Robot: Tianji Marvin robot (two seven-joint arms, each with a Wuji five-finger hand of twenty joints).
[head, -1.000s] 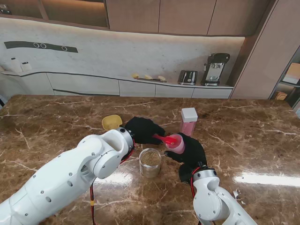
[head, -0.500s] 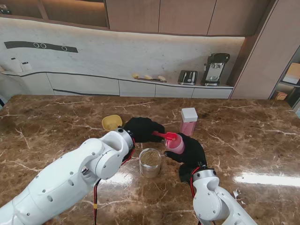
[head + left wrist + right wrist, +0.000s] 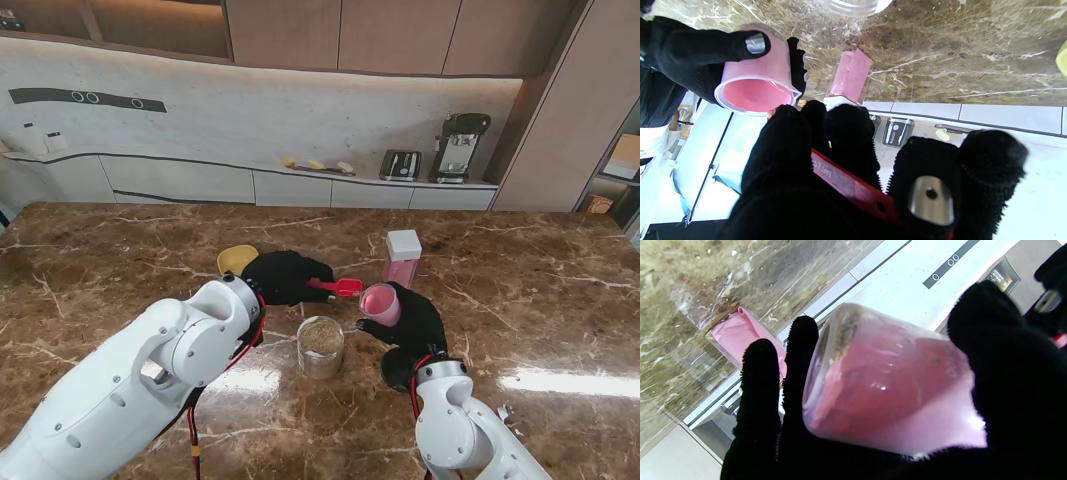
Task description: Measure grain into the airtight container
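Frame center: right hand (image 3: 412, 322) holds tilted pink cup (image 3: 379, 304); left hand (image 3: 282, 277) grips red scoop (image 3: 338, 287). Next: likely refill from grain jar (image 3: 321, 346).

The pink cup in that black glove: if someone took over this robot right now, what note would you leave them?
Left hand: shut on the red scoop, held level beside the cup's mouth.
Right hand: shut on the pink cup, tilted toward the scoop.
Glass jar of grain stands open on the table, nearer to me than the hands.
Lidded pink container stands farther off, lid on.
Yellow bowl sits to the left.
Left: open the container and pour the grain in.
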